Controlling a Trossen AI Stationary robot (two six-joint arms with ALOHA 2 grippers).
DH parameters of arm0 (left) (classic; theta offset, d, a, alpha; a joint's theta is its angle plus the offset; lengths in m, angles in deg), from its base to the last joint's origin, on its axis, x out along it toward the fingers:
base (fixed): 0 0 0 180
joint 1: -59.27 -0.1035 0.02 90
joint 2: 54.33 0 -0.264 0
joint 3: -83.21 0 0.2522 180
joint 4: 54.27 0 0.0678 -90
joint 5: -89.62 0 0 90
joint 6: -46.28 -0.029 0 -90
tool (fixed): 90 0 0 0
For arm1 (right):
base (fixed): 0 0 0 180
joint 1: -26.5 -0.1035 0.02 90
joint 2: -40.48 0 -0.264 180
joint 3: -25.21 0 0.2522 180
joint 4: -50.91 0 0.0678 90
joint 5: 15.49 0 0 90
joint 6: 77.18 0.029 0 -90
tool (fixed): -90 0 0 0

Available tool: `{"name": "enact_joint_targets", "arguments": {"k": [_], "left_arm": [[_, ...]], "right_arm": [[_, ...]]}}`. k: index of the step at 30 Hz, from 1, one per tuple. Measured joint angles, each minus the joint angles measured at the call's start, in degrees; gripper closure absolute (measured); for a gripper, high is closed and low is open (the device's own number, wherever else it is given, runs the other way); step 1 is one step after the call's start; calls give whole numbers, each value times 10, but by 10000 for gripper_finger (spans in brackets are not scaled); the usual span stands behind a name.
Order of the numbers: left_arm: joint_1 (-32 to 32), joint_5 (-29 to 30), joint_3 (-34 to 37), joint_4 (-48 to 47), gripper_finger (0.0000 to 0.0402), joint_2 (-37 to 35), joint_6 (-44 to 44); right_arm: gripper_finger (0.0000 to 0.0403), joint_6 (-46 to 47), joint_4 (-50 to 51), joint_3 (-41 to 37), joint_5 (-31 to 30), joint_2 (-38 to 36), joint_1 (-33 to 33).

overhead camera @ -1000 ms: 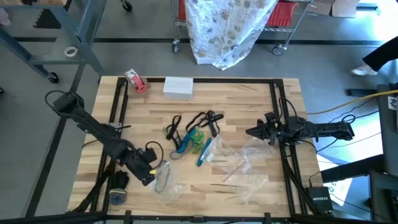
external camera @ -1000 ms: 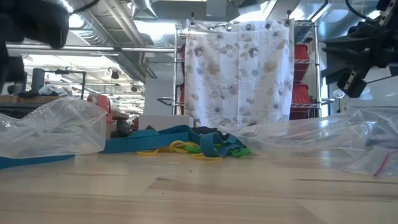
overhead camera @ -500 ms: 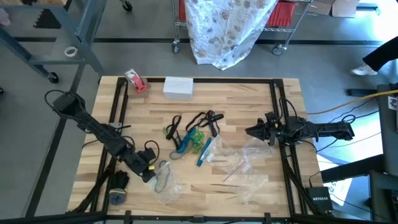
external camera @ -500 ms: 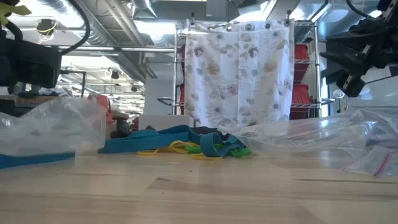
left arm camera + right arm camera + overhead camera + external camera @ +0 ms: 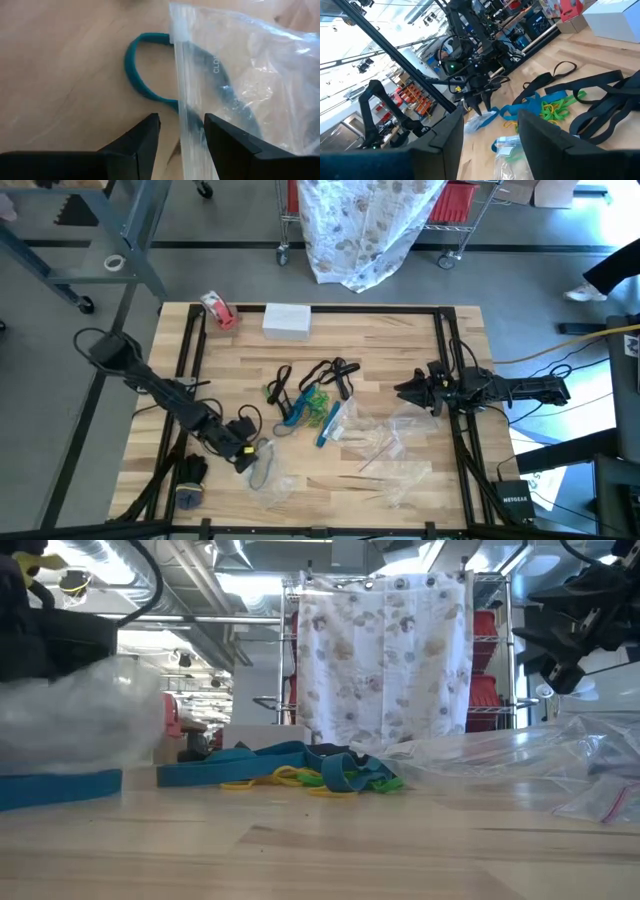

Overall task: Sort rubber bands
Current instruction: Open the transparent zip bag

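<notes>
The rubber bands [image 5: 310,400] lie in a heap of black, blue, green and yellow loops mid-table, also seen in the low view [image 5: 310,778] and the right wrist view [image 5: 555,107]. One teal band [image 5: 136,75] lies apart at the near left. It rests flat on the wood, with part of it under or inside a clear bag [image 5: 240,75]. My left gripper [image 5: 248,460] is low over that bag. It is open, and its fingers stand on either side of the bag's zip edge. My right gripper [image 5: 402,392] waits at the right, level and open. My left gripper comes down at a slant onto the clear bag's zip edge [image 5: 186,135]. That edge runs along between the two open fingers. The bag lies on the table. I cannot tell whether either finger touches the edge.
More clear bags [image 5: 390,445] lie at the near right. A red-and-white tape roll [image 5: 218,311] and a white box [image 5: 287,320] sit at the far edge. Black frame rails [image 5: 190,350] run along both sides. There is bare wood at the far middle and near middle.
My left gripper has sunk toward the clear bag at the near left and tipped further downward. In the low view the bag's raised top has risen higher and is blurred.
</notes>
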Motion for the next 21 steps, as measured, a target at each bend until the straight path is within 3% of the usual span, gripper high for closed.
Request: {"name": "enact_joint_targets", "arguments": {"k": [7, 21], "left_arm": [[-1, -10, 1, 66, 257, 12, -26], [-6, -31, -6, 85, 395, 39, -62]], "right_arm": [[224, -19, 0, 0, 1, 0, 0], [224, -27, -2, 0, -9, 0, 0]]}}
